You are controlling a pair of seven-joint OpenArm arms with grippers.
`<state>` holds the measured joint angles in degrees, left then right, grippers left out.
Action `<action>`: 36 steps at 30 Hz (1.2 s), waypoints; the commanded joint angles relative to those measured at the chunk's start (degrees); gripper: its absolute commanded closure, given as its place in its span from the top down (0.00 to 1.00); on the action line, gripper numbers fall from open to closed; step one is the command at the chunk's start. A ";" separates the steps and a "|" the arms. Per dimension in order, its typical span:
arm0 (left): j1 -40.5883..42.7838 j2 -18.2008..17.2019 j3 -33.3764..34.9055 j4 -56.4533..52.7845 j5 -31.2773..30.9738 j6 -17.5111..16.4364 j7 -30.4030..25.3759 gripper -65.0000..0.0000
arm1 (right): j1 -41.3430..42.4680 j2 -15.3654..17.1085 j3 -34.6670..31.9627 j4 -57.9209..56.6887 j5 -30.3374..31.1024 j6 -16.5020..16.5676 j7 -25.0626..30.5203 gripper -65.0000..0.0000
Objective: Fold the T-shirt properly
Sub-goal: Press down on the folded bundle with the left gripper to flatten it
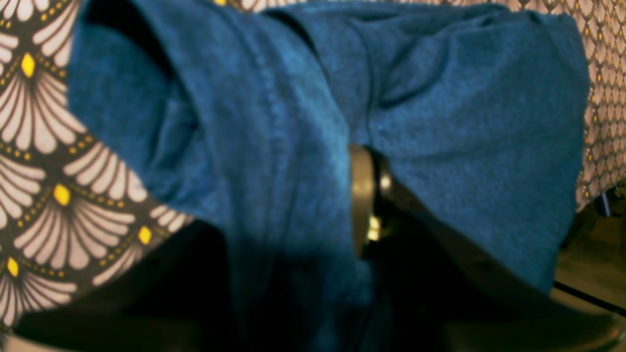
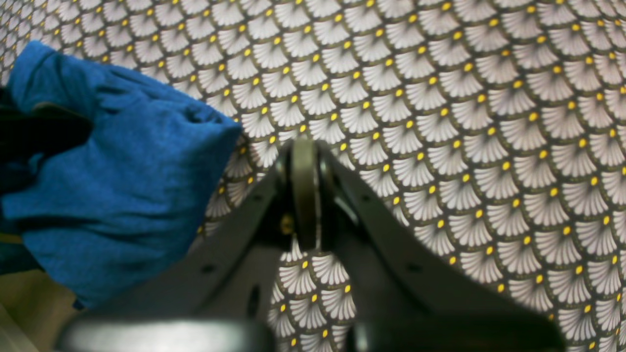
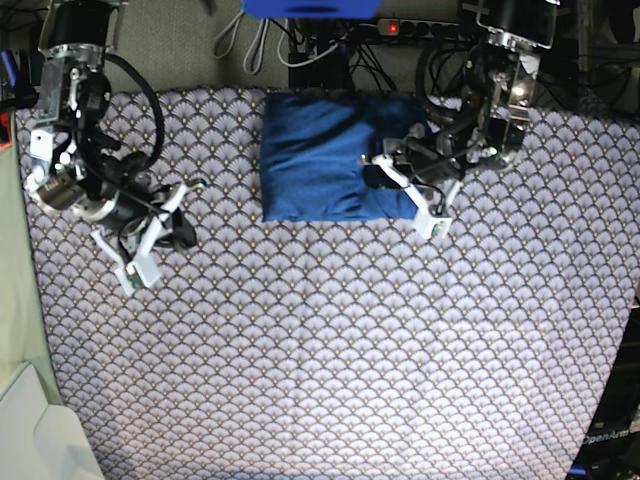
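Note:
The T-shirt (image 3: 325, 155) is a plain blue garment lying folded into a rough rectangle at the back middle of the patterned tablecloth (image 3: 330, 330). My left gripper (image 3: 380, 180) is at the shirt's right edge. In the left wrist view the blue fabric (image 1: 440, 98) drapes around the gripper (image 1: 364, 195), which is shut on it, and one finger is hidden under the cloth. My right gripper (image 3: 183, 232) is far to the left, apart from the shirt. In the right wrist view it is shut and empty (image 2: 304, 195) over bare tablecloth, with the shirt (image 2: 122, 171) at the left edge.
Cables and a power strip (image 3: 400, 25) lie behind the table's back edge. A pale object (image 3: 40, 440) sits at the front left corner. The tablecloth (image 2: 464, 122) spreads wide in front of the shirt. The table's edge shows at the right of the left wrist view (image 1: 596, 195).

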<state>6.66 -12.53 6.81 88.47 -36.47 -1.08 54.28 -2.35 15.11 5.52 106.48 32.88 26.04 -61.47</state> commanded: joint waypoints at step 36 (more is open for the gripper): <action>-27.97 7.13 35.87 -8.07 30.01 1.21 4.31 0.00 | -1.03 4.80 32.85 0.64 0.57 0.64 -2.40 0.01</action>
<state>-20.21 -5.72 42.96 79.46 -6.74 -0.21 59.31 -3.55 18.94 38.15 106.30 32.91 26.06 -64.62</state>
